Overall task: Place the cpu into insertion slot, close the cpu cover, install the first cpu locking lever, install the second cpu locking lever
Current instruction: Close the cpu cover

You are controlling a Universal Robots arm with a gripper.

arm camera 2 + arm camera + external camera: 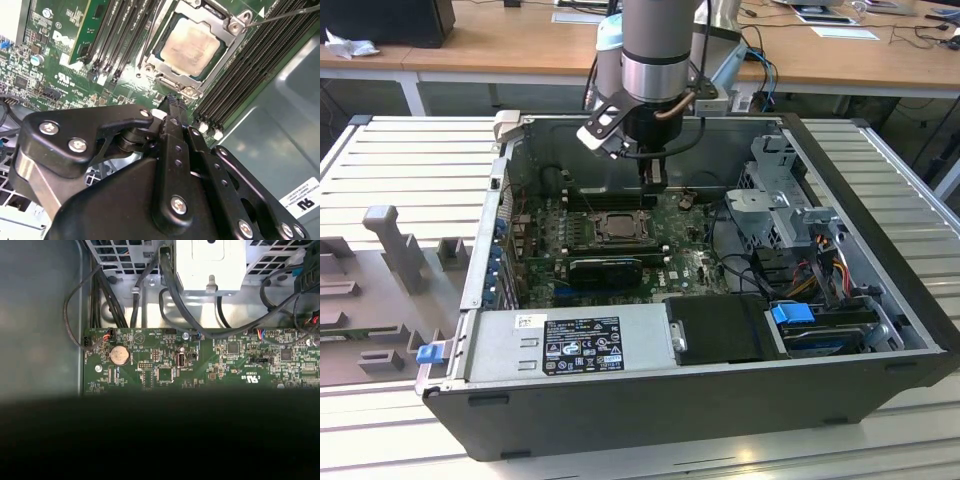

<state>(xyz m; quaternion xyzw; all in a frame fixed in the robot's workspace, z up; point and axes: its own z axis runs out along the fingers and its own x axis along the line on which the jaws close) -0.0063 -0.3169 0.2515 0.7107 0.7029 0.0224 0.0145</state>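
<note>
The cpu lies flat in the insertion slot on the green board, its pale silver top showing through the window of the cpu cover. The cover's metal frame lies down around the chip. A thin metal lever rod sticks out past the socket's corner. My gripper is shut with nothing in it, its narrow tip just short of the socket's edge. In the exterior view the gripper hangs inside the open case, just behind the cpu.
Long black memory slots flank the socket on both sides. The grey case wall is close behind the gripper. A power supply fills the front, and a drive cage with cables stands at the exterior view's right. A coin battery sits on the board.
</note>
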